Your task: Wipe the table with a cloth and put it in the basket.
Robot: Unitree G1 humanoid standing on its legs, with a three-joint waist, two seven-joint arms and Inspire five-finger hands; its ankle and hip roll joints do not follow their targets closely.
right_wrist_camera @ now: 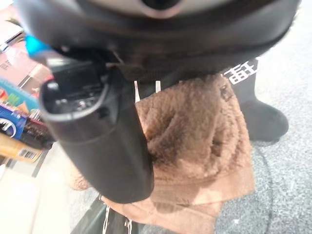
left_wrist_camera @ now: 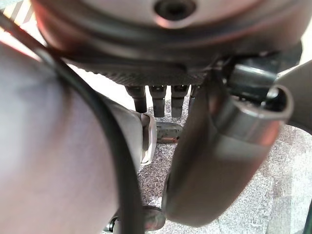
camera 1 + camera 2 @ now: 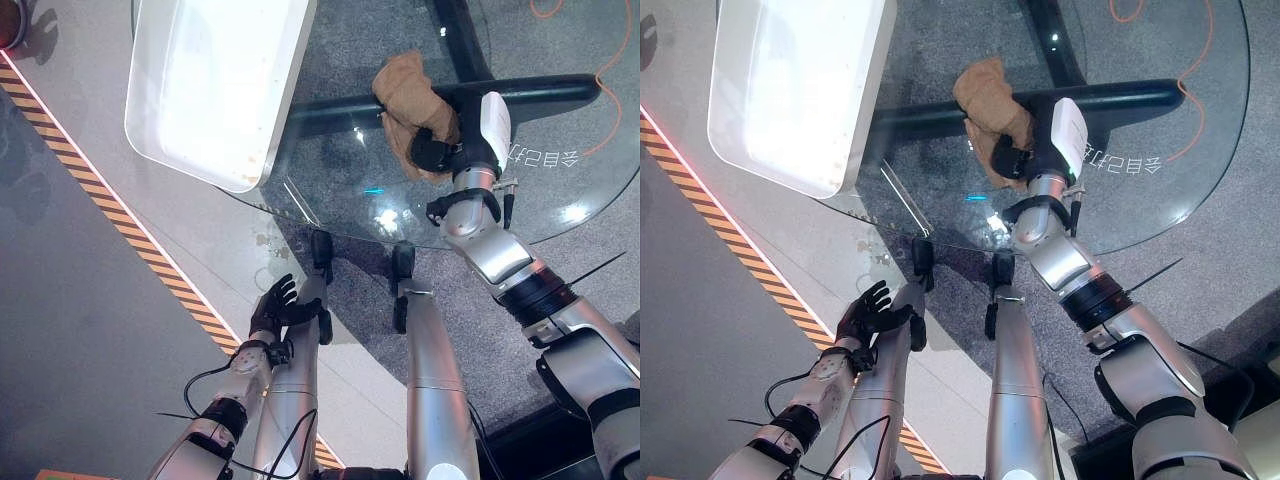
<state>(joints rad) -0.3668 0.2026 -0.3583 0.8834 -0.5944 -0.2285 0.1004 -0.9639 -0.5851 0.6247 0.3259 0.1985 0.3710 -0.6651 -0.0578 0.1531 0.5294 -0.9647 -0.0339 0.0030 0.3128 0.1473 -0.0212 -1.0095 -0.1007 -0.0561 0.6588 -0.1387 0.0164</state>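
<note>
Brown fuzzy cloth (image 3: 408, 95) bunched on glass table (image 3: 560, 150); white basket (image 3: 215, 85) at table's edge

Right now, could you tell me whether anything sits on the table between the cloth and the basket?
Nothing visible does. The right hand holds the brown cloth on the glass table, and the white basket lies to its left over the table's edge, with bare glass between them.

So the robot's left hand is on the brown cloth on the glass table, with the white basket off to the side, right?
Not quite: it is the right hand on the brown cloth, as the left eye view shows. The left hand hangs open below the glass table. The white basket is on the table, at its left edge.
</note>
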